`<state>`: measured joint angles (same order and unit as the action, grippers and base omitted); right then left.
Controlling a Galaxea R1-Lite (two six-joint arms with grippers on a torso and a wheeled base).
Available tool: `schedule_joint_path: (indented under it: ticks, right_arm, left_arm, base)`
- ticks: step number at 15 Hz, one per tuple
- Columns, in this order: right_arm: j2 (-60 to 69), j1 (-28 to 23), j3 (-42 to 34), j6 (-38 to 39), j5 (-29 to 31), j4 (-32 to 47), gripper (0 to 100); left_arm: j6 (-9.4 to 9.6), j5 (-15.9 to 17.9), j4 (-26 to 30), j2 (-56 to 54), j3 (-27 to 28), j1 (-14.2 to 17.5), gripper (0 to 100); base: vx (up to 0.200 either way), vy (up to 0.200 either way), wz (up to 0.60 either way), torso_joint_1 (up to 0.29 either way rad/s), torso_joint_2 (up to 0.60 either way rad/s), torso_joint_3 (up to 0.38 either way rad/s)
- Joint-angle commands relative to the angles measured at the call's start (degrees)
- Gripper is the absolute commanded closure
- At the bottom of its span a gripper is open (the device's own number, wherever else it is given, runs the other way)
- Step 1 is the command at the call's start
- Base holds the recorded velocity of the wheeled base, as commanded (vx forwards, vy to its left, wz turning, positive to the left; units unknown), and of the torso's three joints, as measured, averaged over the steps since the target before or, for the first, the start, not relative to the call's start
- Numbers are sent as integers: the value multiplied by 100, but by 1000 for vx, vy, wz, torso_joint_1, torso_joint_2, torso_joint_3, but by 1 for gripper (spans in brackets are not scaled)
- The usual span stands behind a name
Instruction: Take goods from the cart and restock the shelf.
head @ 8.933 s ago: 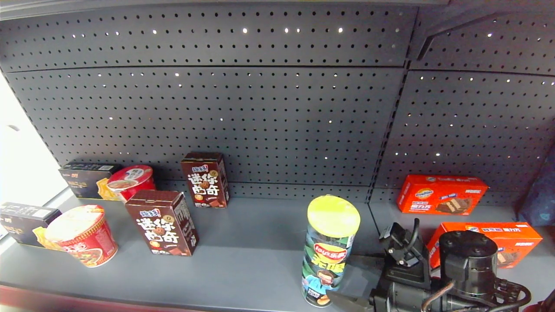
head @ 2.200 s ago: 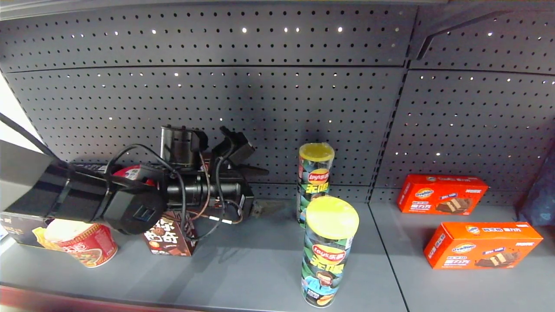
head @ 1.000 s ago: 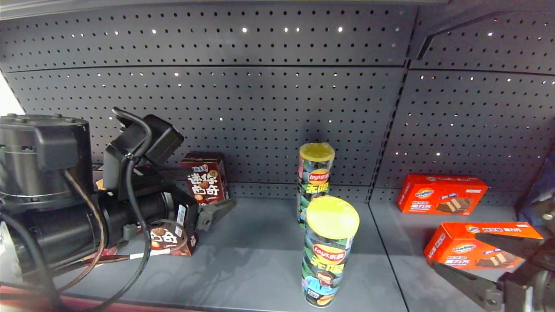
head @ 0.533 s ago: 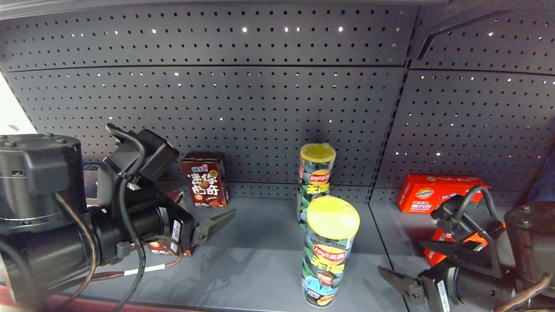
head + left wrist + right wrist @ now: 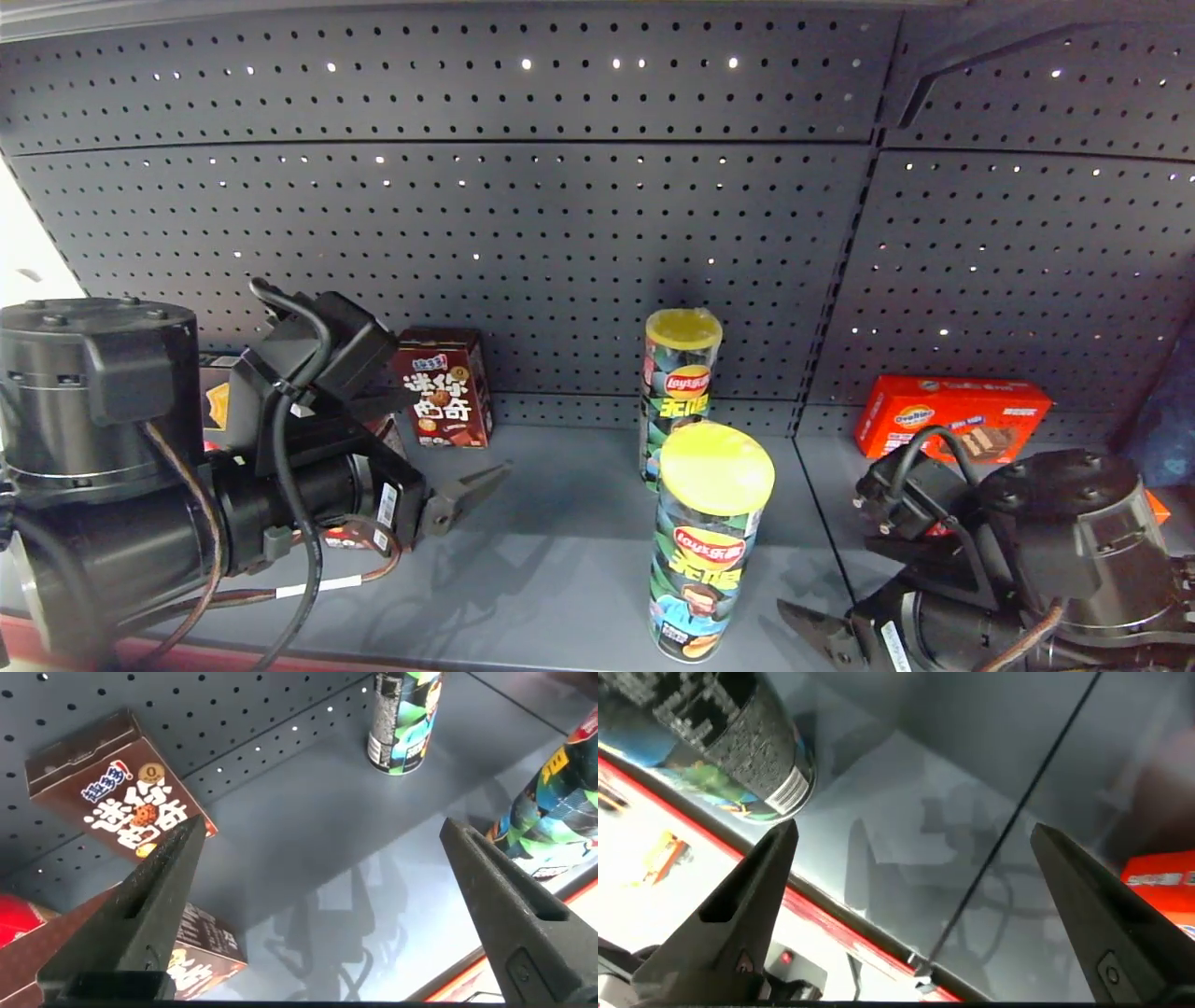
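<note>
Left gripper (image 5: 457,439) gapes empty left of the front chip can (image 5: 711,541) on the grey shelf (image 5: 560,569), pegboard (image 5: 560,233) behind; right gripper (image 5: 826,574), also wide, has crept nearer its right side. Left wrist view: rear chip can (image 5: 402,723) makes two cans; two brown cookie boxes (image 5: 121,784). Right wrist view: red shelf edge (image 5: 831,919).

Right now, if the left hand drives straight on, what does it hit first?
Likely the rear chip can, standing ahead of the left hand across bare shelf; depth unclear, it could slip past.
</note>
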<state>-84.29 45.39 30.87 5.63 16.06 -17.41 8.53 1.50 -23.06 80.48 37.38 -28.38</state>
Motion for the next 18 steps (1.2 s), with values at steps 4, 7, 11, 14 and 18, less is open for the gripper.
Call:
schedule_joint_path:
  ticks: [4,7,11,14,18]
  right_arm:
    - [-378,41,394,-1,38,1,0]
    - [-369,76,367,-1,38,1,0]
    - [-448,208,429,-1,38,1,0]
    - [-536,216,499,-1,38,1,0]
    - [-563,208,499,-1,38,-8,0]
  left_arm:
    - [-1,-1,13,82,-11,-1,0]
    - [-1,-1,21,82,-20,-1,0]
    - [-1,-1,13,90,-20,-1,0]
    - [-1,-1,13,90,-29,-1,0]
    - [-1,-1,-5,90,-108,-1,0]
  base:
    - [0,0,0,0,0,0]
    - [0,0,0,0,0,0]
    - [0,0,0,0,0,0]
    - [0,0,0,0,0,0]
    - [0,0,0,0,0,0]
